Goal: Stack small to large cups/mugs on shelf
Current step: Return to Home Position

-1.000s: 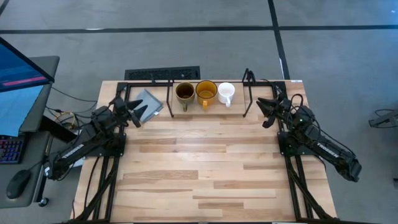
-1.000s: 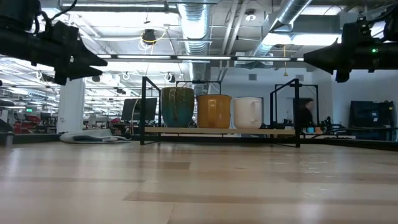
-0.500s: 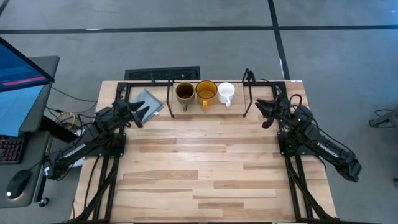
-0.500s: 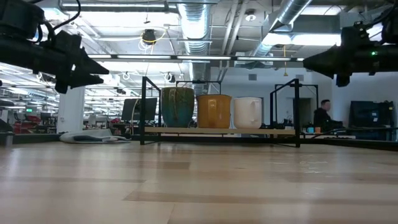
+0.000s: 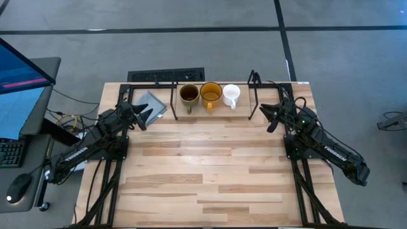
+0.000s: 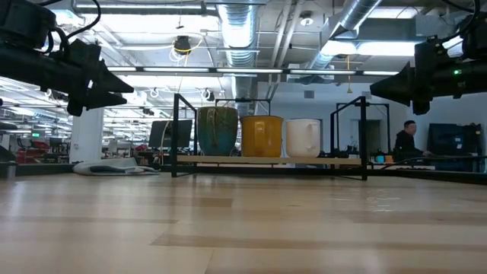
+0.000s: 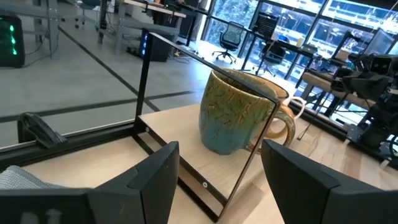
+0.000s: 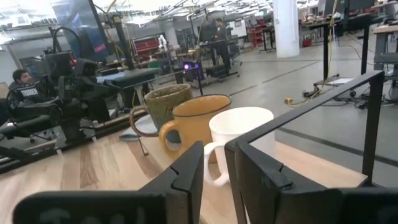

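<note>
Three mugs stand upright in a row on the light board of the shelf (image 5: 172, 102), a thin black rod frame at the table's far edge. From left to right they are the green-blue mug (image 5: 189, 95), the yellow mug (image 5: 210, 94) and the white mug (image 5: 231, 93). The low view shows the same row: green-blue mug (image 6: 218, 131), yellow mug (image 6: 262, 135), white mug (image 6: 303, 138). My left gripper (image 5: 138, 115) hovers open off the shelf's left end, facing the green-blue mug (image 7: 233, 118). My right gripper (image 5: 272, 117) hovers off the right end, narrowly open, facing the white mug (image 8: 239, 134).
A grey flat pad (image 5: 151, 105) lies on the table just left of the shelf, under my left gripper. A black slotted strip (image 5: 166, 75) sits beyond the far edge. A monitor (image 5: 22, 76) stands left of the table. People (image 6: 409, 141) are in the room behind.
My left gripper has sunk a little and edged toward the shelf, then kept still. My right gripper has turned slightly in the last half second. The mugs have not moved.
</note>
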